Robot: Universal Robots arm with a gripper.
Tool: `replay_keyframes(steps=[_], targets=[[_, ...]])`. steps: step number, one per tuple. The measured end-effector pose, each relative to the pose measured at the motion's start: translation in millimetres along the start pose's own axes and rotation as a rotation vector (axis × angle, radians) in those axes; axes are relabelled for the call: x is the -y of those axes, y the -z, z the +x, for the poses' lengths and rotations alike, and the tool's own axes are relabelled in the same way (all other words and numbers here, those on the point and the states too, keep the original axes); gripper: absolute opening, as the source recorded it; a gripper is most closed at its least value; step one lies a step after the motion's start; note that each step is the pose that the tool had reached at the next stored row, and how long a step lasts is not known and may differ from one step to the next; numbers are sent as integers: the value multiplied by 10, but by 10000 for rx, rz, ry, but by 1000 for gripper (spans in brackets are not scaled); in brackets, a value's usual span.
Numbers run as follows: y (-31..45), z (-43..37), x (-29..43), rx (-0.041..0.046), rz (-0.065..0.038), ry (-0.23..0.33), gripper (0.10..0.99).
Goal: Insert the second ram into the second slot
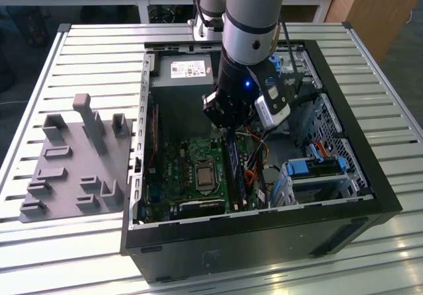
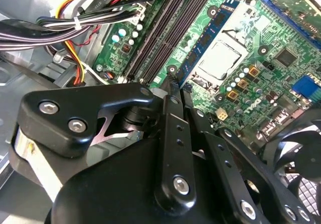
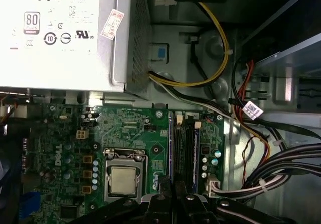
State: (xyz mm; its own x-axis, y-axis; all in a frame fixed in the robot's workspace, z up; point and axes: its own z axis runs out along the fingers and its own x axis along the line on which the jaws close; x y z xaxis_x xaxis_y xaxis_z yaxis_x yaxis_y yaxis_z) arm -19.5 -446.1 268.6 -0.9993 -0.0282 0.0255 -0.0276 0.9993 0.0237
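The second ram point(image 1: 232, 169), a thin blue stick, stands on edge along the memory slot closest to the processor on the green motherboard point(image 1: 178, 176). In both wrist views the second ram point(image 2: 203, 40) point(image 3: 170, 148) runs away from my fingertips. My gripper point(image 1: 228, 128) reaches down into the open computer case over the slots. The black fingers point(image 2: 173, 133) are shut together, and the gripper point(image 2: 176, 83) point(image 3: 173, 186) meets the stick around its middle. The neighbouring black slots point(image 2: 155, 38) point(image 3: 183, 148) lie beside it. I cannot tell whether the stick is clamped.
A silver power supply point(image 1: 188, 70) point(image 3: 60, 33) fills the case's far end. The processor socket point(image 1: 203, 174) point(image 2: 218, 61) sits beside the slots. Cable bundles point(image 2: 75, 28) point(image 3: 281, 169) crowd the other side, by the drive cage point(image 1: 317, 169). A grey fixture point(image 1: 73, 163) lies on the slatted table.
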Motion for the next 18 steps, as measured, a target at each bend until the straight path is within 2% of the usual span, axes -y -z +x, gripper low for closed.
replay_keyframes(steps=[18], targets=[[-93, -14, 3, -2, 15, 16, 137]])
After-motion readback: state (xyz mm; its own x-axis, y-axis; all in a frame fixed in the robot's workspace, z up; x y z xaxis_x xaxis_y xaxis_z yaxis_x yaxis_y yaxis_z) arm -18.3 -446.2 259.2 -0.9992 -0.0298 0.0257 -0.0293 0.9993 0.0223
